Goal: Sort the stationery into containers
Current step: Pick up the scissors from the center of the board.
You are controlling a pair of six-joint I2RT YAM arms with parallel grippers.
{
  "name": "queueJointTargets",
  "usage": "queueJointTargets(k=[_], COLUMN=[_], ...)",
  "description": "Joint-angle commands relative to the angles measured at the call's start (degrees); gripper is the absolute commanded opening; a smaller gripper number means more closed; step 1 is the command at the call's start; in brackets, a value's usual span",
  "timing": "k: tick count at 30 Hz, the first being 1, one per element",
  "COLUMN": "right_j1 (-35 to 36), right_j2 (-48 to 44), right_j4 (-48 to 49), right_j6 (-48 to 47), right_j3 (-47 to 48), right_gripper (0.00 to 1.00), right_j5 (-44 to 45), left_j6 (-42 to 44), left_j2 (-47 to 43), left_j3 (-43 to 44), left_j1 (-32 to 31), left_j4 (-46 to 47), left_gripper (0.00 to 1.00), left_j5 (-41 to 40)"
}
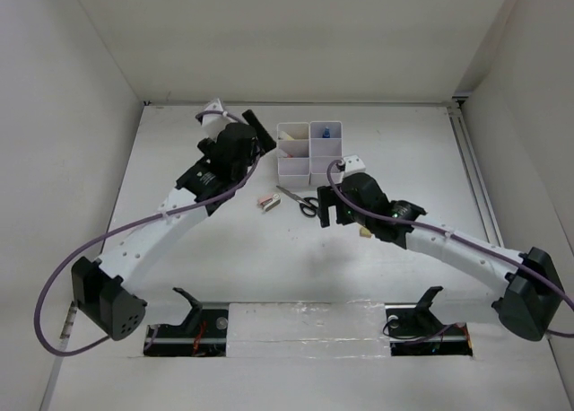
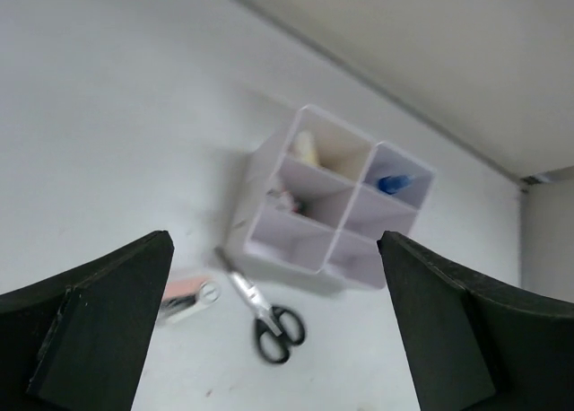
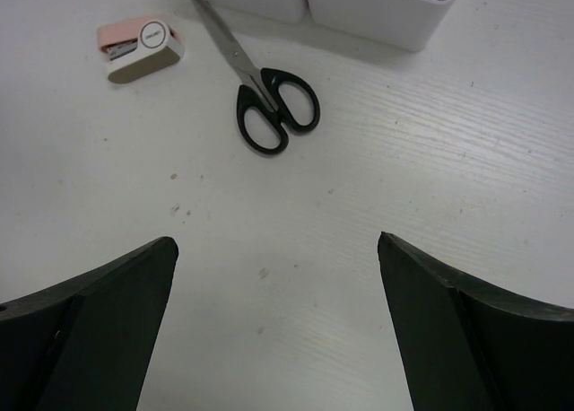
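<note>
The right gripper [image 3: 275, 240] is nearest the arm bases. It hangs low over the white bench [image 3: 430, 160] and tips down toward it. Its black jaws are spread wide, with only bare bench between them.

The black-handled metal scissors [image 3: 269, 101] lie flat and closed on the bench, a little way ahead of those jaws. The finger loops are on the side closest to the jaws, and the blades point away and to the left. I think the jaws are spread wide so they can go down around the scissors. They would need to reach forward first.

Near the blade tip, but not touching it, lies a small pink and white block [image 3: 139, 48]. It may be a little stapler.

Farther back stands the white plastic box of six small square open cups [image 2: 251, 200]. A pale yellow bar [image 2: 307, 149] leans in the far left cup. A blue-capped clear bottle [image 2: 392, 183] sits in the far right cup. A small pink thing [image 2: 285, 200] is in the middle left cup.

The left gripper [image 2: 273, 240] is held high to the left of the box and looks down into it. Its jaws are spread wide too and hold nothing. I think it is up there because things get dropped into the cups from near that spot. The scissors are far below it, on the near side of the box.
</note>
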Motion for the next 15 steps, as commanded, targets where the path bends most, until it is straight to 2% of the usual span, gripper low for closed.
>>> queueJointTargets(k=[1, 2, 3, 7, 11, 15], right_j1=[-1.23, -1.76, -1.77, -3.78, -7.64, -11.35], right_j2=[0.38, 0.38, 0.38, -2.34, -5.5, -6.91], right_j4=[0.69, 0.68, 1.38, 3.05, 3.58, 1.57], right_j6=[-1.5, -1.5, -1.5, -1.5, 1.83, 1.58], right_j3=[4.11, 4.12, 4.12, 2.55, 1.31, 1.31], right_gripper=[1.0, 1.0, 1.0, 1.0, 1.0, 1.0], right_j5=[1.57, 2.09, 2.1, 2.1, 2.7, 0.07], left_j6=[-10.95, -17.16, -18.26, -17.05, -15.37, -12.23], left_j2=[-7.03, -8.7, -10.45, -20.38, -22.68, -22.69], left_j3=[-2.77, -5.47, -7.41, -15.16, -15.78, -13.95], left_j1=[0.21, 0.21, 0.21, -1.71, -3.21, -3.21], left_j4=[-17.0, -18.08, -18.09, -14.67, -14.13, -17.46], left_gripper=[1.0, 1.0, 1.0, 1.0, 1.0, 1.0], left_j5=[-7.52, -8.75, -9.64, -9.64, -8.95, -6.92])
